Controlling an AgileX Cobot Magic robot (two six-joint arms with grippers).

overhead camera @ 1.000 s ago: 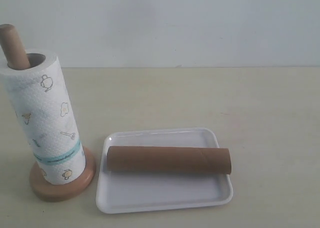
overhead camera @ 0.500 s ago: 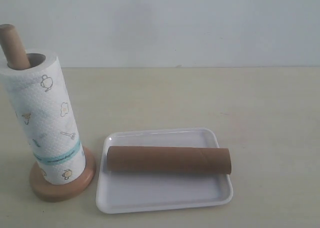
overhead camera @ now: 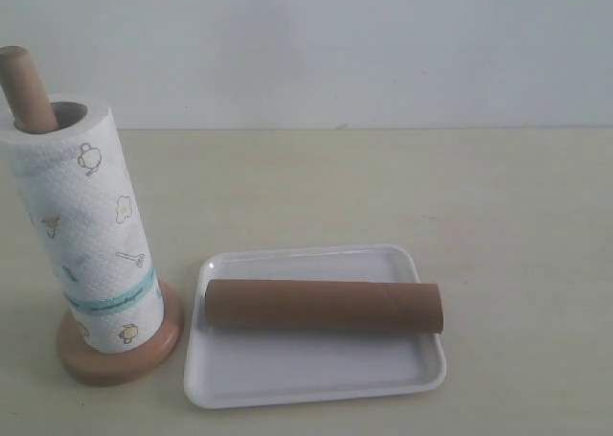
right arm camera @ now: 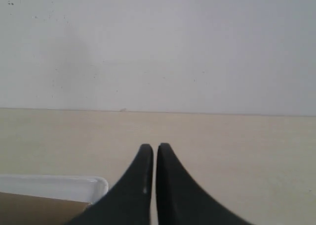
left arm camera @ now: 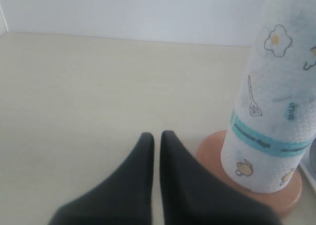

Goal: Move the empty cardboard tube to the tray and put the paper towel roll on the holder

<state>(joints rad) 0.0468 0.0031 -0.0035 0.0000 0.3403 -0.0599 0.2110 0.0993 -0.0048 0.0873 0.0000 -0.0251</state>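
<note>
Brown cardboard marks the empty cardboard tube (overhead camera: 324, 306), which lies lengthwise in the tray (overhead camera: 316, 378) with its right end at the tray's right rim. The paper towel roll (overhead camera: 86, 235) stands upright on the holder (overhead camera: 115, 367). It hides most of the pole, so only the rounded tip above and the disc's edge below show.

Both grippers show only in the wrist views. The left gripper (left arm camera: 156, 136) has its jaws pressed together on nothing, above the tabletop (left arm camera: 89, 86) near the holder's base, and the roll's top is cut off there. The right gripper (right arm camera: 151, 147) also has its jaws pressed together and empty. Beside it, only a tray corner and a sliver of tube are visible.
</note>
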